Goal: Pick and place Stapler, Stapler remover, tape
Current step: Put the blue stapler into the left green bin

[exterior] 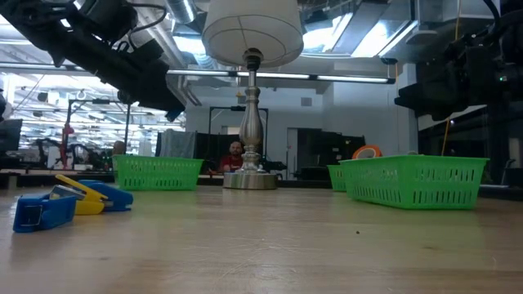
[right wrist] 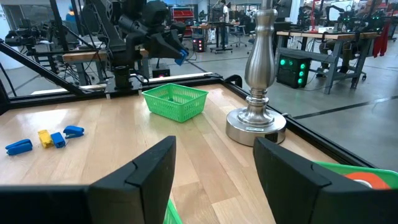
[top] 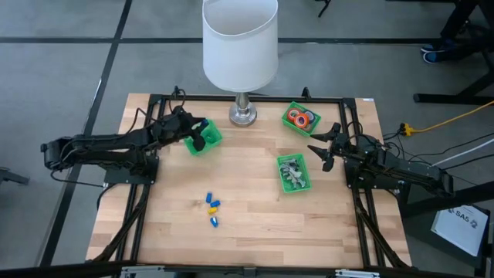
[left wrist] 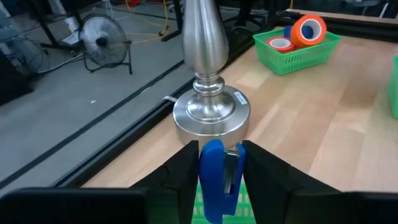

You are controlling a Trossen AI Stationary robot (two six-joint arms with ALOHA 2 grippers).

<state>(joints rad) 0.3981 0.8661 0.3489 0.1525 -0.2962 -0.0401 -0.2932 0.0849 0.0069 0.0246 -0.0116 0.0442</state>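
A blue stapler (left wrist: 214, 177) is held between the left gripper's (left wrist: 216, 167) fingers above a green bin (top: 204, 137), seemingly being released; the right gripper (top: 324, 148) waits open.

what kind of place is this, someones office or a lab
Most likely a robotics lab or workshop, not an office. The wooden table sits in a black frame with a robot arm on each side, workbenches with equipment fill the room behind, and a person sits at a far station.

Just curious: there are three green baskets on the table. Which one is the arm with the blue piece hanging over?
The green basket left of the lamp. The left gripper holds a blue stapler above it; the other two sit by the right arm.
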